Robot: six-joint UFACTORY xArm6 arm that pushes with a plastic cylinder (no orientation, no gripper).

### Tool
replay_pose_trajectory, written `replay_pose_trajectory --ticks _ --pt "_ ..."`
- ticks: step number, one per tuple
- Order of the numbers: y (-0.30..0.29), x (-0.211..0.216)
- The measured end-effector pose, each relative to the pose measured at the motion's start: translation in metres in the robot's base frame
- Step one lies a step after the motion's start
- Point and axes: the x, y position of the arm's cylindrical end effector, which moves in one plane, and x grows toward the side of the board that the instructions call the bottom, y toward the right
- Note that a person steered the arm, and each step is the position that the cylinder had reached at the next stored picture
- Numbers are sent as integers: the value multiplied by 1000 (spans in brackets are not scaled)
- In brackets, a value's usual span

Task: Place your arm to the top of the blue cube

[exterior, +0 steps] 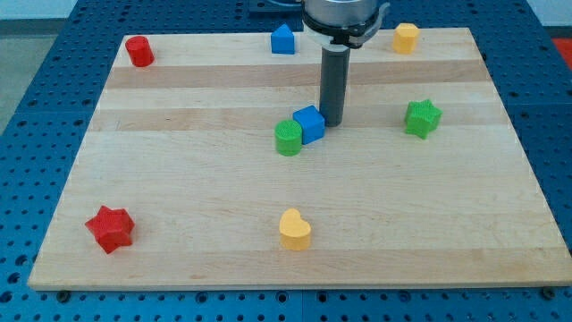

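Observation:
The blue cube (309,123) lies near the board's middle, touching a green cylinder (288,139) at its lower left. My tip (332,122) is down on the board right beside the cube's right side, slightly toward the view's top, touching or nearly touching it. The dark rod rises from there to the arm at the view's top edge.
The wooden board (179,206) also holds a red cylinder (138,51) at top left, a blue house-shaped block (282,39) at top centre, a yellow block (406,38) at top right, a green star (422,118) at right, a red star (110,228) at bottom left and a yellow heart (294,230) at bottom centre.

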Motion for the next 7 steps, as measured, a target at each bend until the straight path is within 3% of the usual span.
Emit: replay_pose_trajectory --ticks 7 --pt "-2 -52"
